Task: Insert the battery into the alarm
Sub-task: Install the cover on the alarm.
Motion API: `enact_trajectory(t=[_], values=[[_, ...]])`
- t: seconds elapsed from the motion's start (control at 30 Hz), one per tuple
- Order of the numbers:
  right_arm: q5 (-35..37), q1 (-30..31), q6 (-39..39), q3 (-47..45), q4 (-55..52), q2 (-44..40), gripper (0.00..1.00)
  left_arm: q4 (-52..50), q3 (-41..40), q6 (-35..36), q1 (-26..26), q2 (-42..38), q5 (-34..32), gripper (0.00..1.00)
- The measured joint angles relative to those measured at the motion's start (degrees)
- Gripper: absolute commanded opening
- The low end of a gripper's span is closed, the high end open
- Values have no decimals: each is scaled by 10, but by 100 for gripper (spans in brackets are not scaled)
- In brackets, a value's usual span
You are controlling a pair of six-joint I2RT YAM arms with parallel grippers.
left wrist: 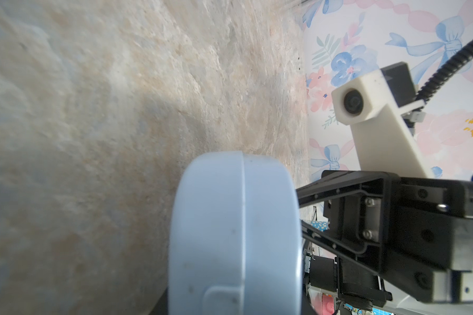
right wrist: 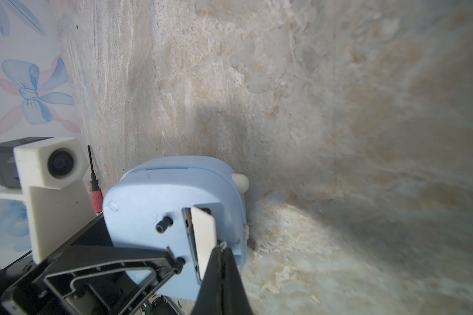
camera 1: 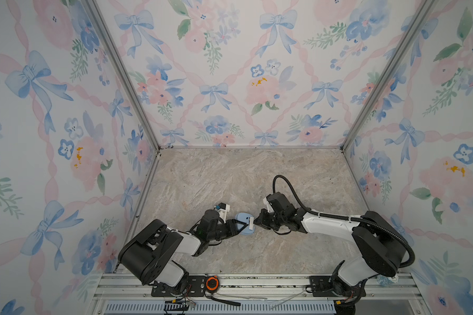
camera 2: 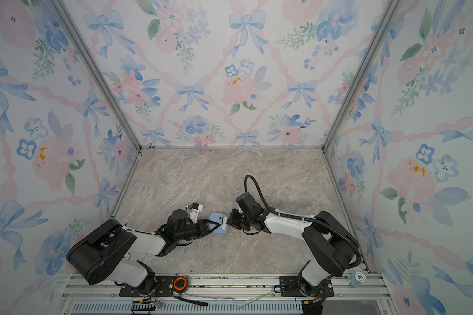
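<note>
Marble-pattern counter [camera 1: 230,177], floral walls. Left tool [camera 1: 243,227] clamps the alarm [right wrist: 148,207] on edge, its back towards the right tool [right wrist: 220,245], which pinches the white cover [right wrist: 204,234] at the slot. We cannot see the battery; it is possibly behind the cover. Risk: the thin pinch slips, and the cover skews and jams. A red-handled screwdriver [right wrist: 94,191] shows beyond the alarm; nothing blocks us.

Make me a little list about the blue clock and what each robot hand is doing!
alarm: pale blue, its back showing
left gripper: shut on the alarm, holding it by its front and back
right gripper: shut on the white cover
white cover: at the battery slot in the alarm's back, tilted, not flush
battery: not seen in any view
table: marbled stone look
</note>
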Motion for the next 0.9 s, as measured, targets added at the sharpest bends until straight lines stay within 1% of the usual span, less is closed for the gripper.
enact_trajectory(t=[0.23,0.43,0.57,0.7,0.9], values=[[2,7,-33,40,-49,8,0,-11,5,4,5,0,7,0],[8,8,-39,50,-66,17,0,-13,7,6,5,0,8,0],[12,8,-39,50,-67,19,8,-15,7,9,5,-2,8,0],[10,12,-39,49,-67,19,21,-19,7,12,5,-5,9,0],[7,22,-47,49,-67,19,26,-23,7,13,5,-7,9,0]])
